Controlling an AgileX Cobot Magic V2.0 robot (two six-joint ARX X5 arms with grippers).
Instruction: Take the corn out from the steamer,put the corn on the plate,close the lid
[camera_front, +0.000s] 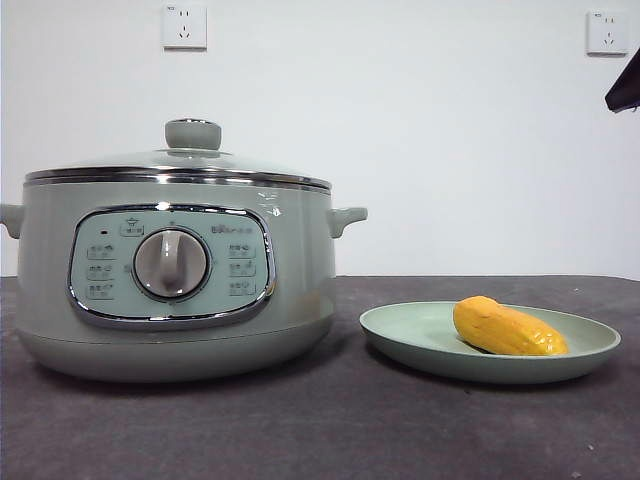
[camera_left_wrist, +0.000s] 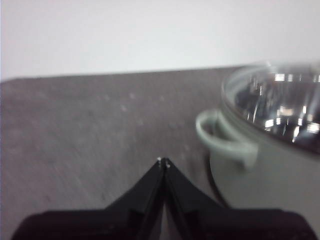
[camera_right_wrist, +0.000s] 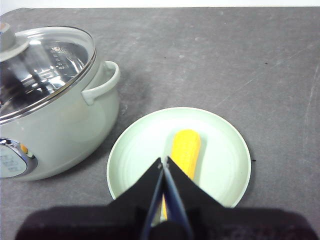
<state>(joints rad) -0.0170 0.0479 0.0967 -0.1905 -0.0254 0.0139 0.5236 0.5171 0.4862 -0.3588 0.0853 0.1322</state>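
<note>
Beside the steamer (camera_front: 175, 275), to its right, the plate (camera_front: 590, 345) holds the corn (camera_front: 508, 328), which lies on its side near the plate's middle. On the steamer the lid (camera_front: 180, 170) sits closed, rim seated all round as far as the front view shows, so all three steps look done.

The right gripper (camera_right_wrist: 164, 162) hangs above the plate with its jaws pressed together and empty, tips over the near end of the corn (camera_right_wrist: 185, 152). The left gripper (camera_left_wrist: 163, 161) is off beyond the steamer's side handle (camera_left_wrist: 220, 137), jaws likewise closed on nothing.

The corn looks glossy and stiff, probably light and a bit slippery; its tapered ends would slip, so the thick middle is the place to pinch. The glass lid is fragile and likely heavy; its knob (camera_front: 193, 133) is the only sound grip.

Buttons around the dial (camera_front: 171, 263) carry small writing, too fine to read.
</note>
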